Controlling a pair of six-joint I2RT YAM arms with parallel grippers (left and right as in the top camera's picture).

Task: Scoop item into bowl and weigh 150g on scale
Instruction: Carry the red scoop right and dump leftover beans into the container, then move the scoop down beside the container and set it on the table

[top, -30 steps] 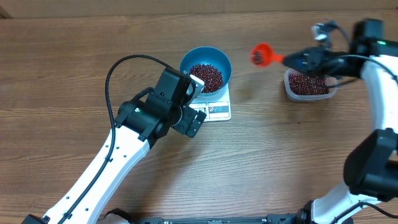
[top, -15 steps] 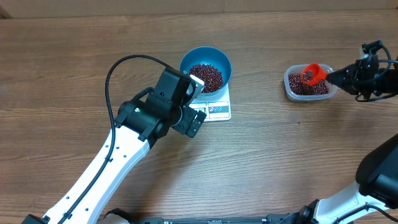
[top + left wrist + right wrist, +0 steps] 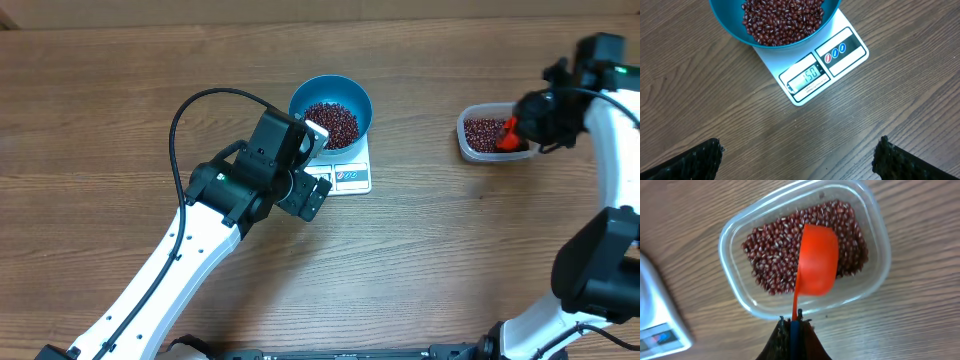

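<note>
Scale (image 3: 812,75) reads 150, bowl (image 3: 331,105) looks done. Right fingers (image 3: 777,347) pinch scoop (image 3: 816,260) over tub (image 3: 735,230) near worktop's right edge; tip its beans out into the tub. Left fingers (image 3: 690,162) spread

A robotics lab or test bench is indicated, not a home kitchen. Two white-and-black robot arms, the left arm (image 3: 170,265) trailed by a loose black cable (image 3: 215,92), are set at a wood-grain counter (image 3: 450,260). Kitchen props are laid out: a digital scale (image 3: 825,65) ahead of the left claw (image 3: 800,160), and a clear bean tub (image 3: 732,245) with an orange scoop (image 3: 816,260) just ahead of the right claw (image 3: 795,327).
</note>
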